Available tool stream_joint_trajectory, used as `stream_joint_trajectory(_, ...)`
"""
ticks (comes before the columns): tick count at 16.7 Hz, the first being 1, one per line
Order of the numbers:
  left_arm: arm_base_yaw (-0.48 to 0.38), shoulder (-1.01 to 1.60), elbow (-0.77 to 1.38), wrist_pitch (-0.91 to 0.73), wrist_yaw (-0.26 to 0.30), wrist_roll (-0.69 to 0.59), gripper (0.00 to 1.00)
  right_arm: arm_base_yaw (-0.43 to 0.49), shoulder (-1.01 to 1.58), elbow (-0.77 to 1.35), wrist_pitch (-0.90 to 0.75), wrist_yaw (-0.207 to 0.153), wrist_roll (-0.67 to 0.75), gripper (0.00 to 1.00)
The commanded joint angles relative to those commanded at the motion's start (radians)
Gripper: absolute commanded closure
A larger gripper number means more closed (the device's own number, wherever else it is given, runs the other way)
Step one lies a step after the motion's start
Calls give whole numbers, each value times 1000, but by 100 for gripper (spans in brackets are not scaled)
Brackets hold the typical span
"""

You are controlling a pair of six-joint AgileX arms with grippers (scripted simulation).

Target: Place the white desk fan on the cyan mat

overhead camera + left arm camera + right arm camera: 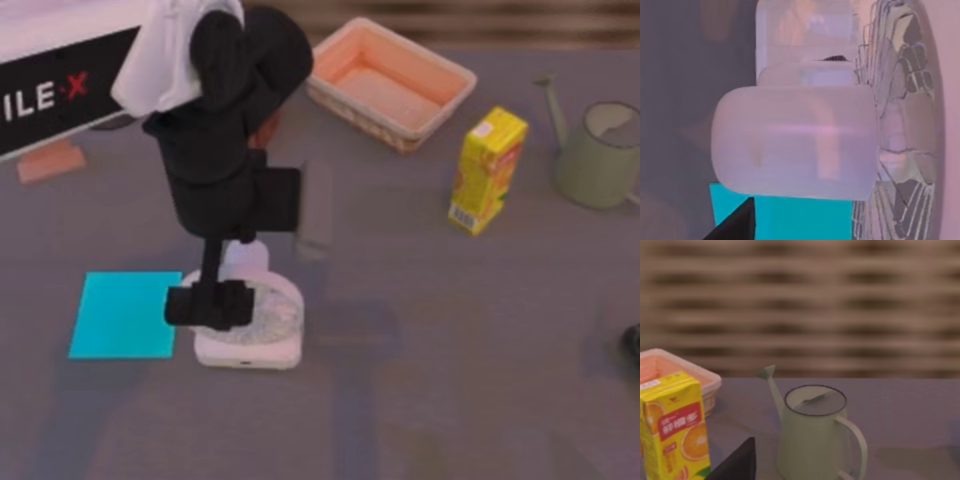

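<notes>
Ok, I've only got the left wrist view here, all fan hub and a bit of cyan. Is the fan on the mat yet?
Observer: No. The top view shows the white desk fan standing on the table just right of the cyan mat, with the left gripper over the fan's mat-side edge.
Operator: Anything nearby to knock?
Observer: Nothing close. A yellow juice carton, a pink basket and a green watering can stand farther right, toward the back.
Operator: And the other arm?
Observer: The right gripper is parked at the table's right edge.
</notes>
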Motion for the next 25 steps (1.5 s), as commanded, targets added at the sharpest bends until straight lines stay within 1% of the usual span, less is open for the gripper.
stream_joint_trajectory(2, 0, 3, -31, 32, 0, 0, 0, 0, 0, 0, 0, 0, 0, 0)
stream_joint_trajectory(5, 0, 4, -32, 33, 0, 0, 0, 0, 0, 0, 0, 0, 0, 0)
stream_joint_trajectory(18, 0, 4, -32, 33, 0, 0, 98, 0, 0, 0, 0, 0, 0, 0)
stream_joint_trajectory(19, 0, 4, -32, 33, 0, 0, 100, 0, 0, 0, 0, 0, 0, 0)
stream_joint_trajectory(25, 0, 4, -32, 33, 0, 0, 100, 0, 0, 0, 0, 0, 0, 0)
